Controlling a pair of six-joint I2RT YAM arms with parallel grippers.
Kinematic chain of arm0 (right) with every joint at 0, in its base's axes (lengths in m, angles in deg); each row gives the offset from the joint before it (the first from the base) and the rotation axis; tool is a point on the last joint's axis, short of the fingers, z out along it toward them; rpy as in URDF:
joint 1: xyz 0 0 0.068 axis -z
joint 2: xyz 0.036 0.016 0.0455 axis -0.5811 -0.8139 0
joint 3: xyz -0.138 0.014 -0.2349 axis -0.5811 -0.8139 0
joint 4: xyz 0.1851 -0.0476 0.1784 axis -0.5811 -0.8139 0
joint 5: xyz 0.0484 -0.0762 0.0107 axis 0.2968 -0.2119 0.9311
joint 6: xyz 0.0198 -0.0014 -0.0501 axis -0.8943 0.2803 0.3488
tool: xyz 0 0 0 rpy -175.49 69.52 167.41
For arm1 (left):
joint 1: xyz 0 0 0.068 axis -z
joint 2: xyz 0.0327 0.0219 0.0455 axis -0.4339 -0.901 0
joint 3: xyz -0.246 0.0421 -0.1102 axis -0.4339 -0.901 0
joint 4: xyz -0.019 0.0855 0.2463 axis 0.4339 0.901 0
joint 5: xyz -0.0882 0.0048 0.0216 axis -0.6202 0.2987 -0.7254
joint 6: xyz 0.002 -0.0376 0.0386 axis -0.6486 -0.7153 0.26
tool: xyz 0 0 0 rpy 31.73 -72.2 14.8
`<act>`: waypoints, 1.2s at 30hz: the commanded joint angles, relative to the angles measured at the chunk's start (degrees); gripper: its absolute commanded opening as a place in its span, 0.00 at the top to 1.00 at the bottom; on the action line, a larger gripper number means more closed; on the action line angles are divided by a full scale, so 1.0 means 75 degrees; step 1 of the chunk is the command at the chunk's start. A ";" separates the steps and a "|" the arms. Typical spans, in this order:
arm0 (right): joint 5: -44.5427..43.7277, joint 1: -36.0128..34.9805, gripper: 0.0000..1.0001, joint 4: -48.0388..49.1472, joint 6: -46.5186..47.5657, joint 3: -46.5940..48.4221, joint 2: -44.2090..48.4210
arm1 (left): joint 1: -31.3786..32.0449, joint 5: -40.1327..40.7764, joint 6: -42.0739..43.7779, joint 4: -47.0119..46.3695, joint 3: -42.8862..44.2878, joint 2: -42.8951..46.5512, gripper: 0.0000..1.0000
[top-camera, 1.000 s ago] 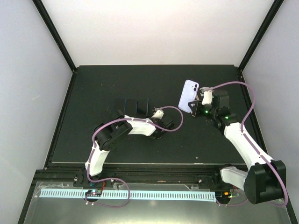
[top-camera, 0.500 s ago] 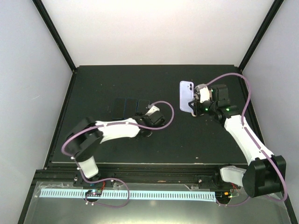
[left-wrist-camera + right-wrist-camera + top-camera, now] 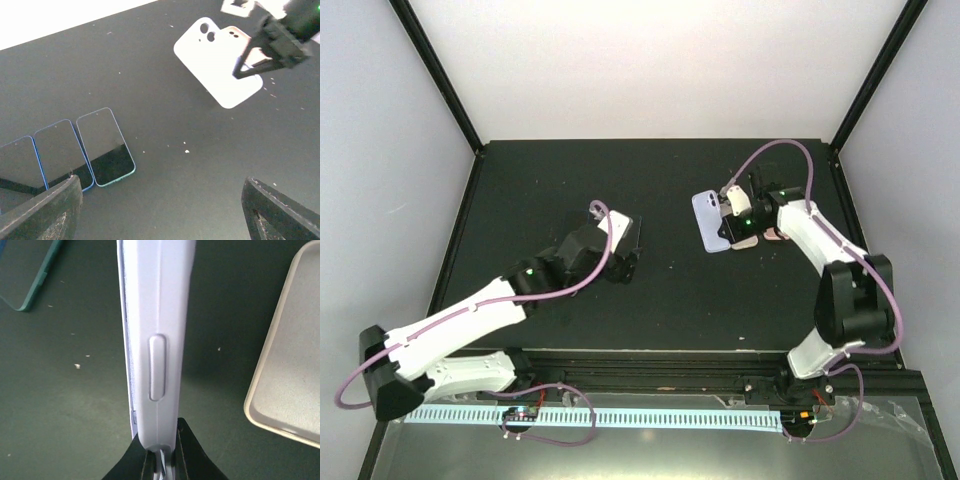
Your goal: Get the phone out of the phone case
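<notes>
My right gripper (image 3: 728, 225) is shut on the bottom end of a lavender phone case (image 3: 709, 222) and holds it just above the black table. In the right wrist view the case (image 3: 157, 330) stands edge-on, clamped between my fingers (image 3: 162, 457). A thin strip of the case's own lavender rim shows along its left side. From the left wrist view I see the case's back (image 3: 217, 70) with two camera holes. My left gripper (image 3: 165, 215) is open with nothing between its fingertips, hovering over bare table to the right of the loose phones.
Three dark phones (image 3: 102, 147) lie side by side on the table, largely under my left arm (image 3: 585, 250) in the top view. A beige empty case (image 3: 292, 365) lies beside the held one, also (image 3: 775, 237). Black frame rails border the table (image 3: 520, 190).
My left gripper has opened and drawn back to the left, near the row of phones. The right gripper has carried the lavender case down and slightly left.
</notes>
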 commanded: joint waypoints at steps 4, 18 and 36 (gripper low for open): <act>-0.0558 0.0120 0.99 -0.0479 0.0266 0.1108 -0.1366 | -0.0093 -0.0534 0.0562 0.1205 -0.0006 0.1382 0.10; -0.0684 0.0163 0.81 -0.0884 0.0253 0.2475 -0.3111 | -0.0350 0.0342 0.1262 0.0235 -0.1821 0.2976 0.05; -0.1223 0.0237 0.60 -0.0315 0.0378 0.1456 -0.0711 | -0.0471 0.0932 0.1187 0.0369 -0.1886 0.2871 0.05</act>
